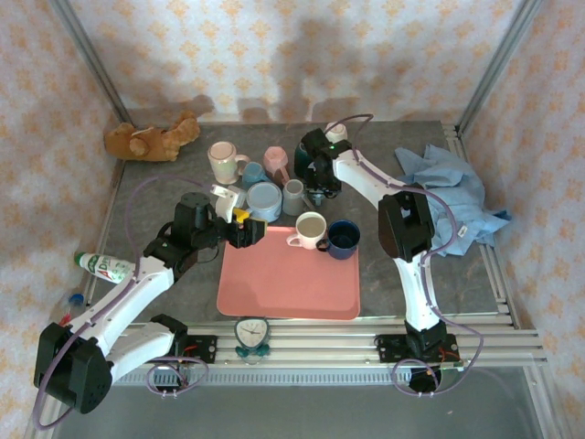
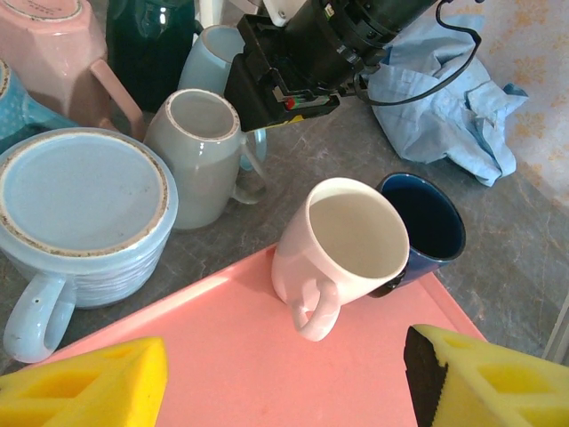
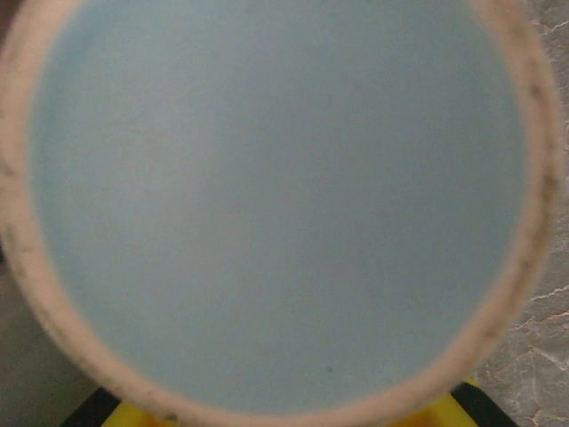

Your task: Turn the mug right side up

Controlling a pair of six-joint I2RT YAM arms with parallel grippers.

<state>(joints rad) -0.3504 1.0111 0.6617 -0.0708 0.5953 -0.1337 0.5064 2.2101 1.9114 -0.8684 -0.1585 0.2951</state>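
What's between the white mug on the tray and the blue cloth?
Top view: dark blue round mug beside the white ceramic mug, then grey tabletop under the right arm.

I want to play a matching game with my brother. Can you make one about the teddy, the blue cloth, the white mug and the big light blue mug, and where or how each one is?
Things:
1. teddy bear
2. blue cloth
3. white mug
4. big light blue mug

Places or states:
A. standing on the pink tray
B. upside down, bottom facing up
C. lying at the back left of the table
D. crumpled at the right side

Right pairs: 1-C, 2-D, 3-A, 4-B.
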